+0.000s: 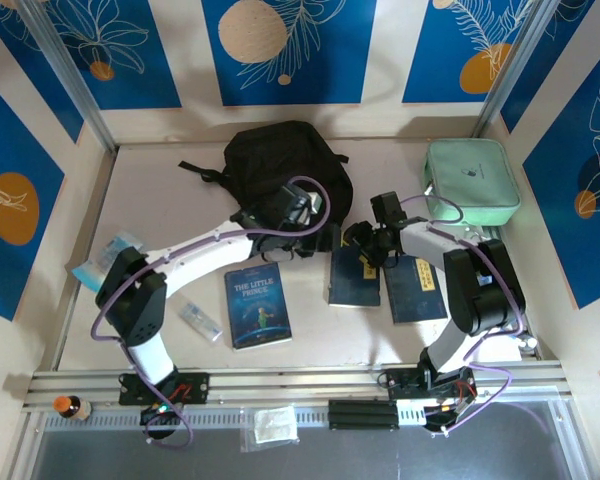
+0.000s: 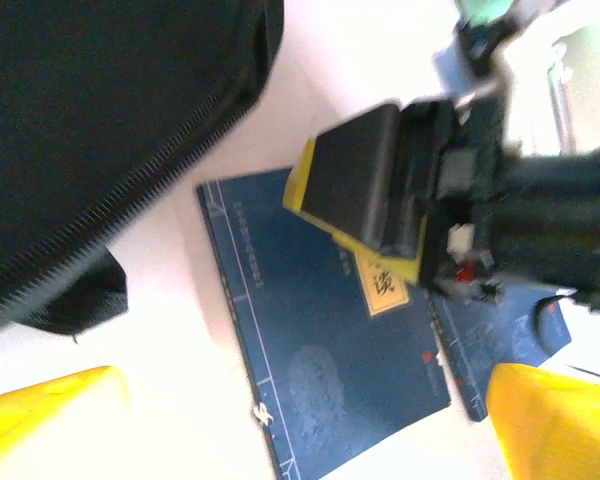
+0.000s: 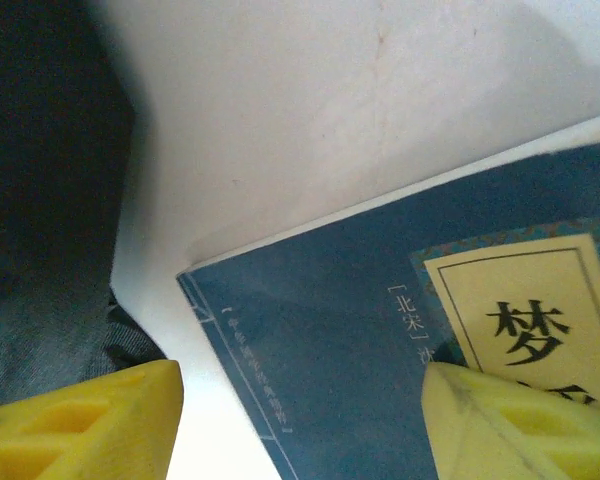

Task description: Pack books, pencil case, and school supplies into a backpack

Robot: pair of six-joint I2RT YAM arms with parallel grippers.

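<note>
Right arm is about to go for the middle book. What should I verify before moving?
1. The right gripper is open: ok, fingers apart.
2. It is lined up over the middle book: ok, the cover lies below its fingers.
3. The book has an edge free to pinch: probably not ok, it lies flat on the table.
4. The left gripper is empty: ok, open, holding nothing.
5. The backpack is open: cannot tell.

The backpack (image 1: 280, 160) was black. The Little Prince book (image 1: 257, 306) was dark blue with white lettering. The labelled book (image 3: 360, 330) was dark blue, its label yellow with black characters. The zip case (image 1: 472, 180) was mint green and the table (image 1: 170, 200) pale beige. The wall panels (image 1: 280, 50) were blue with orange discs and white leaf outlines.
</note>
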